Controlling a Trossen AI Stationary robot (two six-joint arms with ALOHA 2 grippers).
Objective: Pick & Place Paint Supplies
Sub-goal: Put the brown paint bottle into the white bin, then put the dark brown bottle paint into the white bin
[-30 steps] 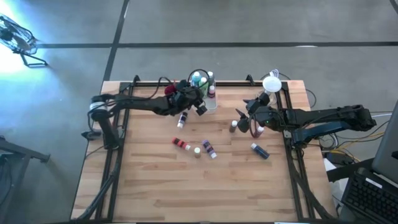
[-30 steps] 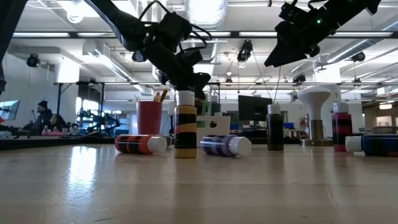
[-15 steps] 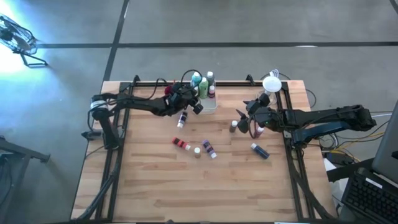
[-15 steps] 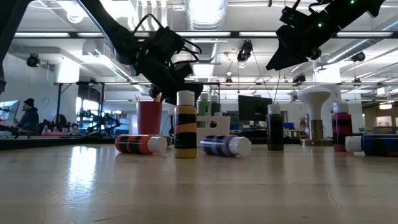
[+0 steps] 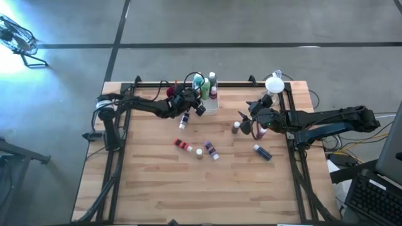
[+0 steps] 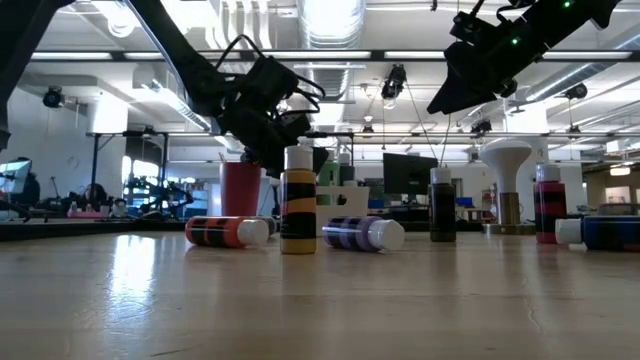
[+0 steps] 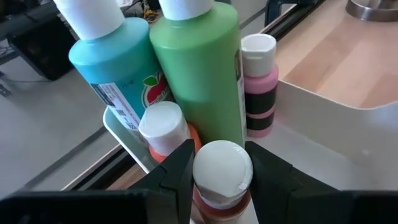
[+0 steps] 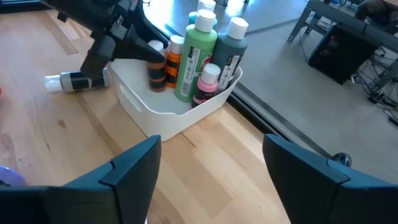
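My left gripper is shut on a small orange paint bottle with a white cap, inside the white tray at the table's far edge. The tray also holds teal, green, pink, dark green and a second orange bottle, all upright. My right gripper hangs open above the table to the right of the tray, holding nothing. Loose bottles lie or stand on the table: white, red, tan, purple, blue. My left gripper pinches the orange bottle between its two fingers, at the upper body just under the white cap. The fingers slant down from the table's left side. The bottle stands upright in the tray's left end; whether its bottom rests on the tray floor is hidden.
A magenta cup stands left of the tray, behind my left arm. A brown bottle and a red one stand under my right arm. A white mushroom-shaped object sits at the far right corner. The near half of the table is bare wood.
My left gripper has sunk with the orange bottle, lowering it into the tray's left end, and its wrist has rolled a little. The bottle has stayed upright in the hold.
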